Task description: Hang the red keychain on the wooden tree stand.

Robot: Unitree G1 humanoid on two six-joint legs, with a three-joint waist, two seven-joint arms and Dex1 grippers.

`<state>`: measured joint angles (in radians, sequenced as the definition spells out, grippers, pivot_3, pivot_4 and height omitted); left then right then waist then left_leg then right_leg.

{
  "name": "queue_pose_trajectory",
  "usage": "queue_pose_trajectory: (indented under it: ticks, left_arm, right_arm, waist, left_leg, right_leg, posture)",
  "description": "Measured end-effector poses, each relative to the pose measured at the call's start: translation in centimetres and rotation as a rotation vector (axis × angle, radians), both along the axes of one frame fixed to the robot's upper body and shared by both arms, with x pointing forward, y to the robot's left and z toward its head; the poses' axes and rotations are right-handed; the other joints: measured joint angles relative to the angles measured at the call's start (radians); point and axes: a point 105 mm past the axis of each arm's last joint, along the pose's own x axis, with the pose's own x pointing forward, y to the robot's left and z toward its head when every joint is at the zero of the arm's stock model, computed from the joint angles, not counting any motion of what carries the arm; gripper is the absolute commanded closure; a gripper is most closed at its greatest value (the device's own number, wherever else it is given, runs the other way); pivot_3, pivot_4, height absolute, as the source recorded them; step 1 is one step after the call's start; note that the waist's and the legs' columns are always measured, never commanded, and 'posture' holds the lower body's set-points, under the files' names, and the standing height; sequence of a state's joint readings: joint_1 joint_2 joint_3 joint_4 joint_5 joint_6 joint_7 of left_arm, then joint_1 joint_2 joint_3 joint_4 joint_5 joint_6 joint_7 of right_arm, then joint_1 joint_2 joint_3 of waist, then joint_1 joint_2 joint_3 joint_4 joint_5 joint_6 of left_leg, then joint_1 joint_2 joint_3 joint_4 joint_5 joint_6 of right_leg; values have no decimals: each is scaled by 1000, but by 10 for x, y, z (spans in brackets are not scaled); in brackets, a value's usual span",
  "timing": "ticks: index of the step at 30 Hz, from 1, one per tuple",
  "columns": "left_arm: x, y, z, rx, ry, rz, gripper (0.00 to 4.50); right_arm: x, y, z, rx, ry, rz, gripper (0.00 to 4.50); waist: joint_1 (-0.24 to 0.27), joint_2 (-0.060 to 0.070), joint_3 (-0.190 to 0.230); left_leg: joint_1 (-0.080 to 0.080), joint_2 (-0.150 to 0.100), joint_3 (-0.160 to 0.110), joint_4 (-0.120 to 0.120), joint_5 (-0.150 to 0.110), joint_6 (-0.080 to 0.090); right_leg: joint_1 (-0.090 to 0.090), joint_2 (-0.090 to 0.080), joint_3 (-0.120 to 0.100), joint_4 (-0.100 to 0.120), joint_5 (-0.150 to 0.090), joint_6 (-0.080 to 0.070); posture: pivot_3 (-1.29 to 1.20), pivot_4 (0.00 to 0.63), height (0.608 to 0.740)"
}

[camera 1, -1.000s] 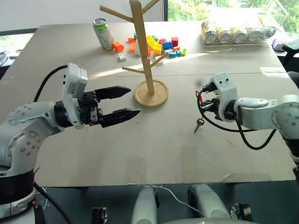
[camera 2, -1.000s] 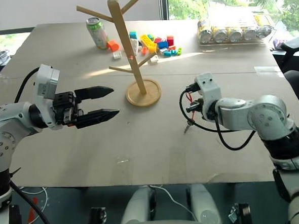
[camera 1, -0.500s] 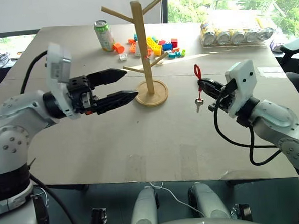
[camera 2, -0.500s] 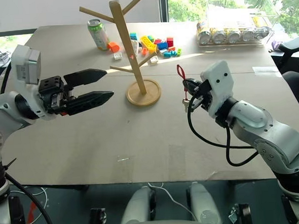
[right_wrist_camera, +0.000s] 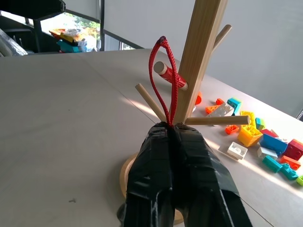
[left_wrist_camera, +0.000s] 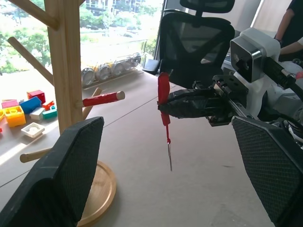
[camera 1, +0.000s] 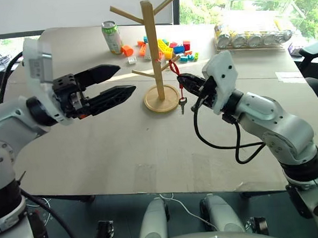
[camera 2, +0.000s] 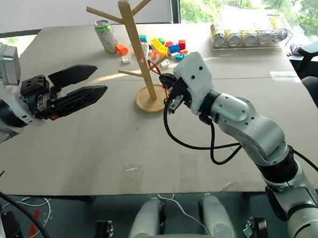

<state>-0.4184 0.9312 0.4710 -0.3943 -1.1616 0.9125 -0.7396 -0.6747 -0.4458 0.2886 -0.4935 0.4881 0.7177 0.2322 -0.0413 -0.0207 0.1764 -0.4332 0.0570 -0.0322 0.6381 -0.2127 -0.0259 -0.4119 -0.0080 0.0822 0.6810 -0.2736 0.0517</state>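
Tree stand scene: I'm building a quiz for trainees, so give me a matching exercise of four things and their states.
Things:
1. red keychain
2. left gripper
3. wooden tree stand
4. green can

States:
A. standing upright on the table
B. pinched in the right gripper
C. open, holding nothing
D. far side, by the toy blocks

Pairs: 1-B, 2-C, 3-A, 4-D

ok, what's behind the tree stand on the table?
Behind the wooden tree stand: a green can, scattered colored toy blocks, and farther right a clear tray of cans. The pole covers a few blocks.
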Motion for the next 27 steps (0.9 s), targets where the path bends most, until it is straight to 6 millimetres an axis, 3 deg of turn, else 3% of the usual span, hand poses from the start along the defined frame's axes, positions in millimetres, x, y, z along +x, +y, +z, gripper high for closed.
queue_pose_trajectory:
  ticks: [8, 27]
  left_arm:
    - [-2, 2, -2, 4, 2, 12, 0]
    - [-2, 3, -1, 18, -8, 20, 0]
  right_arm:
    - [17, 9, 5, -66, -48, -68, 4476]
    - [17, 23, 8, -99, -74, -38, 4476]
  waist:
    - [0, 0, 0]
    - [0, 0, 0]
  left_leg:
    - [0, 0, 0, 0, 0, 0]
    - [0, 0, 0, 0, 0, 0]
  right_leg:
    - [0, 0, 0, 0, 0, 0]
    - [0, 0, 0, 0, 0, 0]
  posture:
    - [0, 150, 740]
    - [0, 150, 740]
